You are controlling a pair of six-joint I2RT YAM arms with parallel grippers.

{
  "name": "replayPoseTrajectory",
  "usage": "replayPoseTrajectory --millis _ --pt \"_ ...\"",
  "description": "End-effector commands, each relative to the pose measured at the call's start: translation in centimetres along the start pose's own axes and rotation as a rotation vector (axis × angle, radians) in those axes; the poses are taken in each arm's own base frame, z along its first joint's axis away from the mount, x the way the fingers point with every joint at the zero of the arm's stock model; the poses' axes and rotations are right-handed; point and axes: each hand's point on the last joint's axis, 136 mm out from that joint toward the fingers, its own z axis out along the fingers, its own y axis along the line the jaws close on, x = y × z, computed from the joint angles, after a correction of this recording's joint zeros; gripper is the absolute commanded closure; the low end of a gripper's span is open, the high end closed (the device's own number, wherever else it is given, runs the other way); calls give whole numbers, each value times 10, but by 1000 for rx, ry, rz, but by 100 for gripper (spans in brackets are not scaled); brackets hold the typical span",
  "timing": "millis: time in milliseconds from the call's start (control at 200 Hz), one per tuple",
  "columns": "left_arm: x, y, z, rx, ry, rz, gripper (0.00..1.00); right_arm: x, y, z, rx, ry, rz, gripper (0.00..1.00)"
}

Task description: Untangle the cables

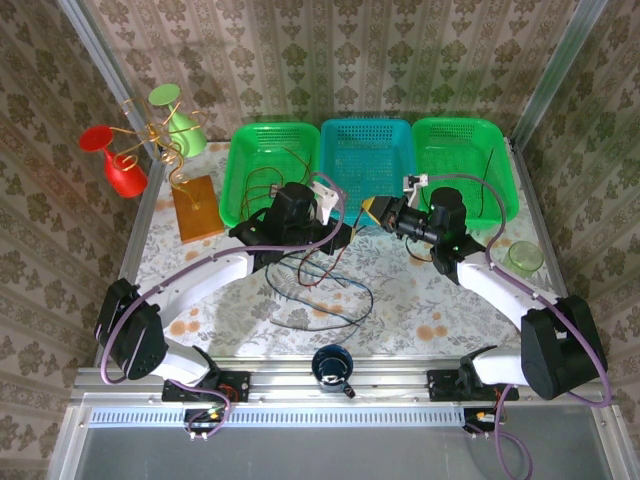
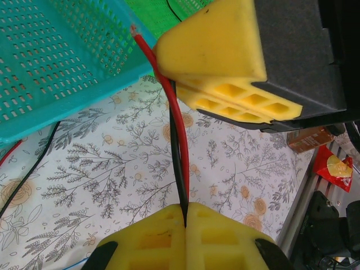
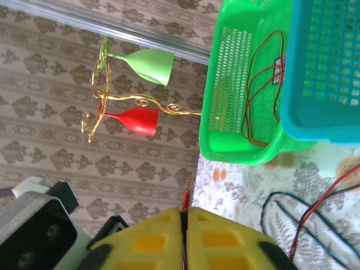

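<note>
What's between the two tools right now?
A stretch of red cable with a black cable alongside, running from the left tool to the right tool, seen in the left wrist view.

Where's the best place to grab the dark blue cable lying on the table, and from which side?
Probably the outer bend of the dark blue cable, coming straight down from above with the fingers across the wire. It lies flat on the table, and that bend looks apart from the red cable.
</note>
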Motion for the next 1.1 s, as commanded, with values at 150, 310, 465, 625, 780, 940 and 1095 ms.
replayPoseTrajectory --millis 150,310,465,625,780,940,1095 --pt "-4 -2 -8 10 -18 -32 75 -3 11 -2 -5 -24 -31 100" --pt "-15 4 -16 20 -66 -90 46 1 15 -5 -22 -7 -93 100" --pt "-40 -2 -27 104 -168 -167 45 8 22 -6 -59 6 -195 100" --pt "-65 -8 -35 169 -259 -257 58 21 35 -8 -141 28 -341 100" --pt "-81 -16 -36 242 -313 -305 62 36 45 -9 -150 47 -468 100" --pt "-82 -20 -32 262 -298 -313 62 40 50 -13 -134 30 -537 100" --pt "-77 -22 -30 268 -283 -319 62 39 53 -15 -138 19 -546 100"
